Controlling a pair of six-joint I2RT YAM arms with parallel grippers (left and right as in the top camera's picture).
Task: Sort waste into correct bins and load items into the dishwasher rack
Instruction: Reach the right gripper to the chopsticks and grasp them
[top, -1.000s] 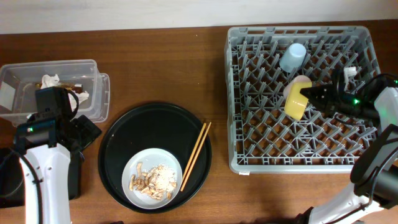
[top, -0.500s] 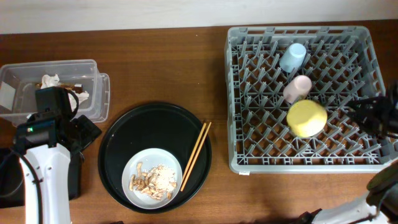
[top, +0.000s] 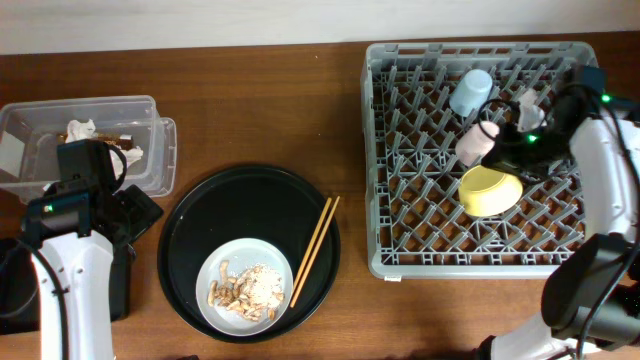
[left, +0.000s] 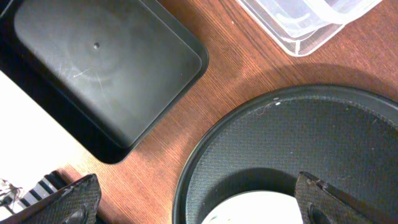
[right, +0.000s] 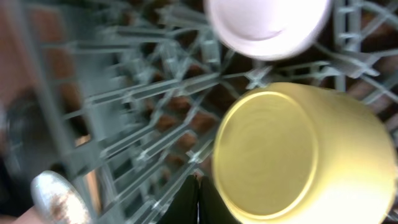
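Note:
The grey dishwasher rack (top: 400, 255) holds the light blue cup (top: 471, 92), the pink cup (top: 476, 143) and the yellow bowl (top: 489, 191), which lies tilted on the pegs. My right gripper (top: 503, 146) is shut and empty, between the pink cup (right: 267, 25) and the bowl (right: 298, 149), with its fingertips (right: 199, 199) beside the bowl. The white plate (top: 245, 283) carries tan food scraps (top: 240, 290). The chopsticks (top: 315, 250) lie beside it. My left gripper (top: 135, 215) (left: 202, 205) is open and empty over the round tray's left rim. The clear tub (top: 150, 165) holds the tissue (top: 80, 130).
The large round black tray (top: 250, 200) (left: 298, 124) holds the plate and chopsticks. The flat black tray (left: 106, 68) lies left of it, mostly under my left arm in the overhead view. The tub's corner (left: 305, 31) is near the round tray.
My right gripper let go of the yellow bowl, which now rests in the rack. The right arm swung out, then back in from the upper right. The left arm has not moved.

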